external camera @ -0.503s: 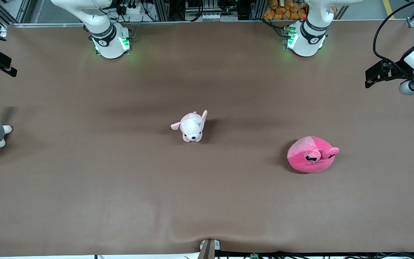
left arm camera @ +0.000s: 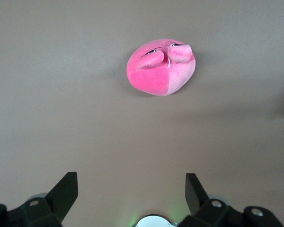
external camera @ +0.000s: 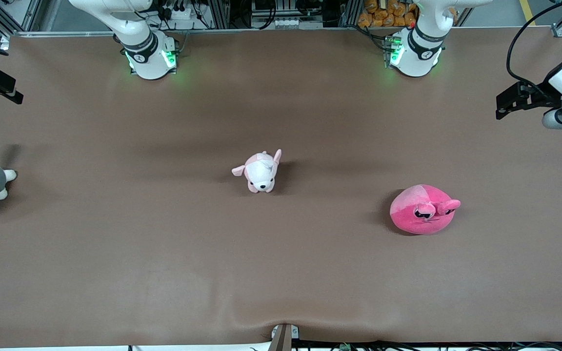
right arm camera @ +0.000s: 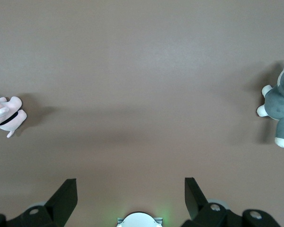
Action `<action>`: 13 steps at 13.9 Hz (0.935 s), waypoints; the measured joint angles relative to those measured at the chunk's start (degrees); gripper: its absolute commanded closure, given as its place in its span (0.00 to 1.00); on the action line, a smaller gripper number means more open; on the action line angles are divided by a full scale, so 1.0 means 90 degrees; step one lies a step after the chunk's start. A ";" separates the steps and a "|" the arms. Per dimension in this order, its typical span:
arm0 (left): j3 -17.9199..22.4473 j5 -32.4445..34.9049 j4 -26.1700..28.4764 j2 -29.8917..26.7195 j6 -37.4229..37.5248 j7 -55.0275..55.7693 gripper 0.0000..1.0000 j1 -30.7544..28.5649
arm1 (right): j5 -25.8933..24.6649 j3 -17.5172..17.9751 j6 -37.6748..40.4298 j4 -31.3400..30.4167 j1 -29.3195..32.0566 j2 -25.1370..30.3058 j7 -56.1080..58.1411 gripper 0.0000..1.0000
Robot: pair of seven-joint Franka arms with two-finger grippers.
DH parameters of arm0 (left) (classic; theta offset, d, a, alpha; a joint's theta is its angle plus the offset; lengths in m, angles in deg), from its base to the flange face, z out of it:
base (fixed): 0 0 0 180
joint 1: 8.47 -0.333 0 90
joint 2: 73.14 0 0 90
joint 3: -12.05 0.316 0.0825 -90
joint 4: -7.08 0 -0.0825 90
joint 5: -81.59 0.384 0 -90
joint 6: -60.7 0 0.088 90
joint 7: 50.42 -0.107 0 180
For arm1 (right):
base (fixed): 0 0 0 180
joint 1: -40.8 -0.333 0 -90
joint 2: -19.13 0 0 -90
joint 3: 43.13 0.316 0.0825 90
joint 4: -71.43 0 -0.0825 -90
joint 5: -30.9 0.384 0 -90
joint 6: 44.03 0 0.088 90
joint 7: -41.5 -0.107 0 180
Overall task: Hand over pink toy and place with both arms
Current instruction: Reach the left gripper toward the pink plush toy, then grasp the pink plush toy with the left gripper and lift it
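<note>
On the table (external camera: 115,268) (untouched) sits the pink toy (external camera: 424,210).

No legible text, as far as visible.

Both arms are glossy white. The right arm (external camera: 137,36) and the left arm (external camera: 420,41) each wear a black band above a rounded base lit green at its sides. The left gripper (left arm camera: 131,198) has matte black wedge-shaped fingers (left arm camera: 66,191) on bolted black mounts; the right gripper (right arm camera: 130,197) looks identical.
</note>
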 measured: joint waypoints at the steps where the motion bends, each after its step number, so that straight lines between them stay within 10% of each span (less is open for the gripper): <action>1: -0.0001 0.0000 0.0002 0.0019 0.0001 0.0259 0.00 0.0000 | 0.0000 0.0000 0.0000 0.0000 0.0000 0.0000 0.0000 0.00; 13: -0.0022 -0.0677 0.0192 0.1765 -0.1195 0.5755 0.00 0.0070 | 0.0000 0.0003 0.0003 0.0002 0.0000 -0.0009 0.0000 0.00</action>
